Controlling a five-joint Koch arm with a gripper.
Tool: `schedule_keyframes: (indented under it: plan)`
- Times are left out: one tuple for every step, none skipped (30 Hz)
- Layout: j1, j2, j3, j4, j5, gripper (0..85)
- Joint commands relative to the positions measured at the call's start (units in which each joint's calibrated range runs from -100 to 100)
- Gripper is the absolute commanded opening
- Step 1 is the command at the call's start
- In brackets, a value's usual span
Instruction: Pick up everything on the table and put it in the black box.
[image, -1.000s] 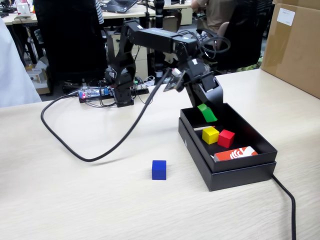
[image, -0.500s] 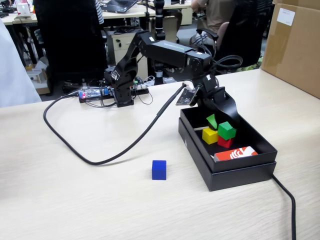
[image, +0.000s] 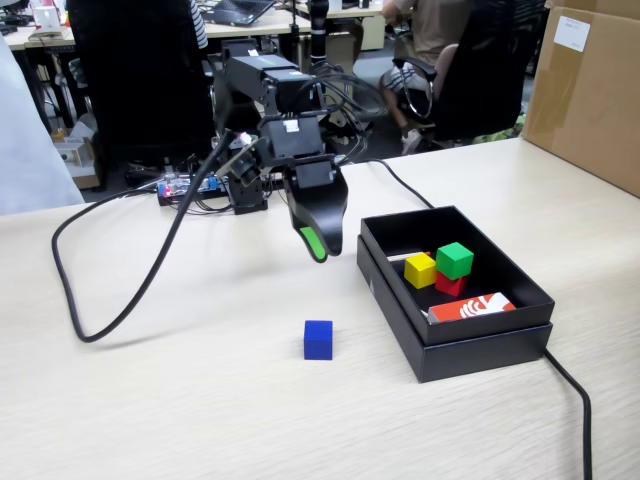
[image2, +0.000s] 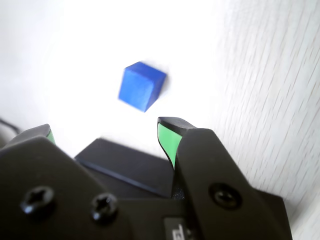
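Note:
The blue cube (image: 318, 339) sits alone on the table, left of the black box (image: 392, 305). Inside the box lie the yellow cube (image: 420, 270) and the red cube (image: 449, 286), with the green cube (image: 454, 260) resting on top of the red one. My gripper (image: 325, 245) hangs above the table, left of the box and behind the blue cube, pointing down. In the wrist view the gripper (image2: 107, 129) is open, its green pads apart with nothing between them, and the blue cube (image2: 141, 86) lies ahead of the tips.
An orange-red and white card (image: 470, 307) lies in the box's near end. A thick black cable (image: 130, 300) loops over the table at the left. Another cable (image: 572, 395) runs off the box's right corner. A brown carton (image: 590, 90) stands at the far right.
The green cube was let go into the box and now rests on the red cube. The arm has swung left out of the box and now hangs over the table near the blue cube.

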Motion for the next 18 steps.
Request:
schedule_keyframes:
  plan:
    - [-0.4,6.1,2.6,-0.3,-0.3,43.0]
    - [-0.4,7.7,3.1,-0.3,-0.2,43.1]
    - [-0.4,9.2,3.5,-0.3,-0.2,43.1]
    - [-0.4,10.5,4.1,-0.3,-0.2,43.1]
    - [-0.4,11.9,4.7,-0.3,-0.2,43.1]
    - [-0.4,13.2,5.5,-0.3,-0.1,43.1]
    - [-0.4,14.4,6.4,-0.3,-0.1,43.1]
    - [-0.4,15.8,7.3,-0.3,-0.1,43.1]
    - [-0.5,16.9,7.9,-0.3,-0.1,43.1]
    - [-0.6,18.1,8.5,-0.3,-0.1,43.1]
    - [-0.7,19.2,9.1,-0.3,-0.1,43.1]
    - [-0.7,19.9,9.5,-0.3,-0.1,43.1]
    - [-0.8,20.7,9.9,-0.3,-0.1,43.0]
    - [-0.8,21.5,10.2,-0.3,-0.1,43.0]
    - [-0.9,22.2,10.3,-0.3,-0.1,43.0]
    - [-0.9,22.8,10.4,-0.3,-0.1,43.0]
    - [-0.9,23.3,10.4,-0.4,-0.1,42.4]
    - [-0.9,23.4,10.4,-0.4,-0.1,42.2]
